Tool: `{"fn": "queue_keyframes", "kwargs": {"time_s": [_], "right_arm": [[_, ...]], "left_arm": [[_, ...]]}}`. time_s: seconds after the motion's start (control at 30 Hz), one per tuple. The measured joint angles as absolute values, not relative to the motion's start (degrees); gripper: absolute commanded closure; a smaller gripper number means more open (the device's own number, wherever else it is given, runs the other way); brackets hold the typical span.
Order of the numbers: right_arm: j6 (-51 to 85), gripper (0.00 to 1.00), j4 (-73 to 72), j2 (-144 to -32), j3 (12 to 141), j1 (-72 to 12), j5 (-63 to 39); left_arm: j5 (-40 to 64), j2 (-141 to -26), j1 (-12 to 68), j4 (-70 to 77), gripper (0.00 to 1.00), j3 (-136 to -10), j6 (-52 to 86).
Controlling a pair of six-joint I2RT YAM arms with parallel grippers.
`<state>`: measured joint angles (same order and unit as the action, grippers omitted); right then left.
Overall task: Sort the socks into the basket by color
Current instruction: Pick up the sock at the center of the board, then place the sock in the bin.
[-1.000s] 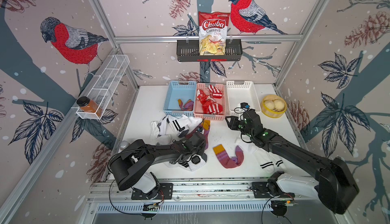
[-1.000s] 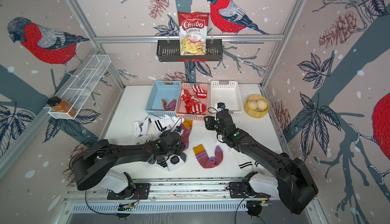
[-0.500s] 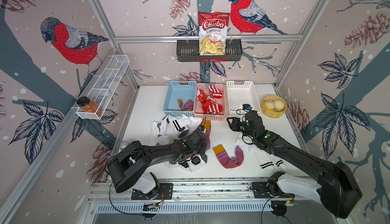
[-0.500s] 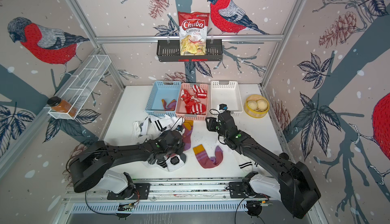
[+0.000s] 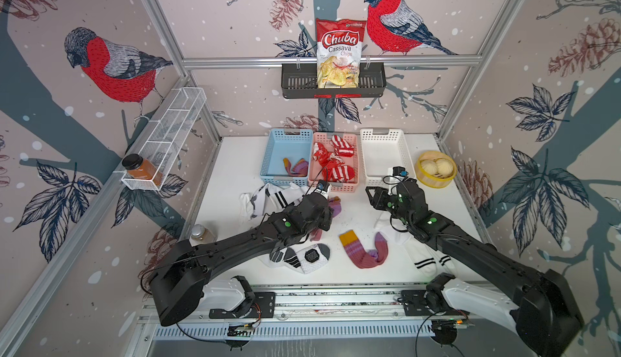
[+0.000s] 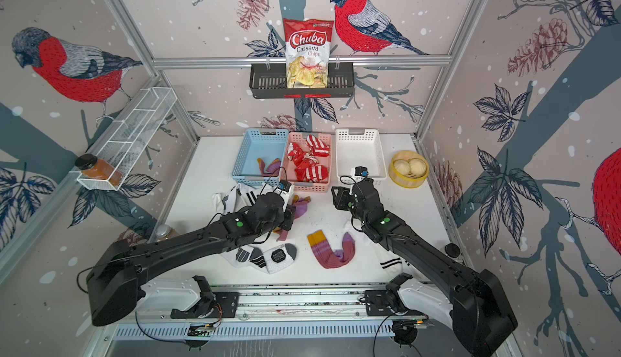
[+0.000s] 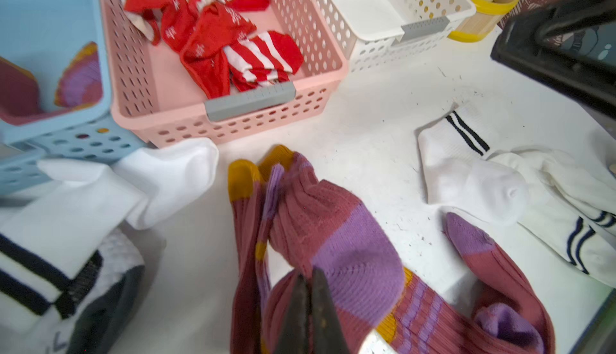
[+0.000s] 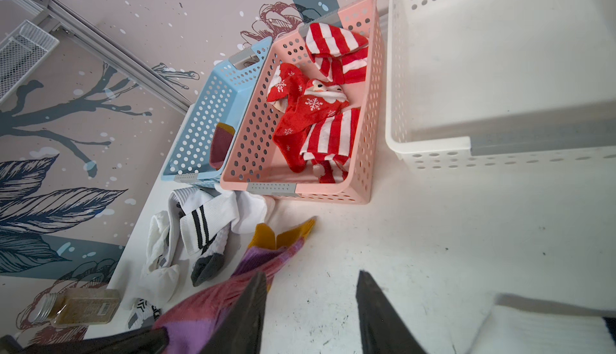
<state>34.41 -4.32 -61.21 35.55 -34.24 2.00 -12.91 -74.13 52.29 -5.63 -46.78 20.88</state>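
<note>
1. Left jaws: clamped shut on the maroon-purple sock, pinching bunched fabric. The rest of it trails on the bench ahead of the jaws.
2. Right jaws: partly open with nothing between them, over bare bench just short of the white basket.
3. Target, my read: the blue basket, just beyond the left jaws and to their left. It already holds one matching sock. The pink basket, straight ahead, holds the red-and-white socks.
4. Lift straight up first. The sock is long and limp, so its mustard ends need to clear the bench and the basket's near wall before any sideways move, or it will likely drag or catch on the rim.
5. A white sock lies just beside the held one, between the jaws and the blue basket. Check it doesn't ride along.
6. Let go low over the basket's middle so no tail hangs over a wall.
7. Another maroon-purple sock on the bench lies behind the left jaws, to their right.
</note>
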Motion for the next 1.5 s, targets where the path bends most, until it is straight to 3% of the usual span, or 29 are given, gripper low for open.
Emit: {"fn": "queue_keyframes", "kwargs": {"time_s": [0.5, 0.9, 1.5], "right_arm": [[34.4, 0.53, -4.2, -59.5, 34.2, -34.0, 2.5], [34.4, 0.53, -4.1, -59.2, 33.7, -33.8, 2.7], [34.4, 0.53, -2.6, -56.8, 31.9, -33.8, 2.4]], "left_arm": [[-18.2, -69.4, 48.7, -6.5, 1.00, -49.1, 17.1], [-21.6, -66.3, 41.1, -4.1, 1.00, -53.9, 12.0], [-13.2, -84.3, 24.2, 7.9, 1.00, -65.7, 5.1]]}}
